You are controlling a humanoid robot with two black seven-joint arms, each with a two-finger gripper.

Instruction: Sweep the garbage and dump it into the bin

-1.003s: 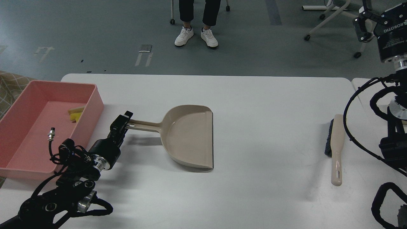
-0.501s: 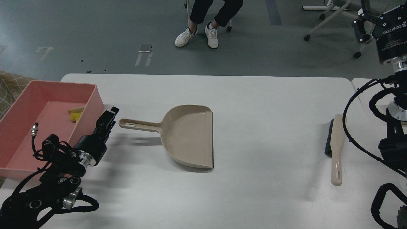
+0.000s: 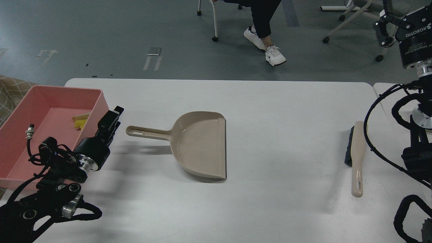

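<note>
— What takes up most of the view?

— The white table [image 3: 276,111], spanning nearly the full width, with grey floor beyond its far edge. At its left end sits the pink bin [image 3: 101,101], a shallow rectangular tub with rounded corners.

— And in the middle?

— The beige dustpan [image 3: 200,145] lies flat on the table, its open mouth facing right and its long handle pointing left toward the bin. Nothing shows inside the pan.

— Where are the arms?

— The left arm comes up from the lower left corner. Its left gripper [image 3: 113,119] hangs just beside the bin's right wall, short of the end of the dustpan handle and apart from it. The fingers look dark and bunched together from here — I cannot tell how far apart they stand, and nothing is seen between them. The right gripper [image 3: 384,28] is up at the top right corner, well above the table; only part of it is in frame, so its opening cannot be told either.

— The brush?

— The brush [image 3: 357,158] lies near the right edge, handle toward the viewer, dark bristles on its left side.

— And the garbage?

— The garbage [image 3: 80,121] is inside the bin, against the right wall: the yellow sponge piece with the thin beige strip at its upper edge.
</note>
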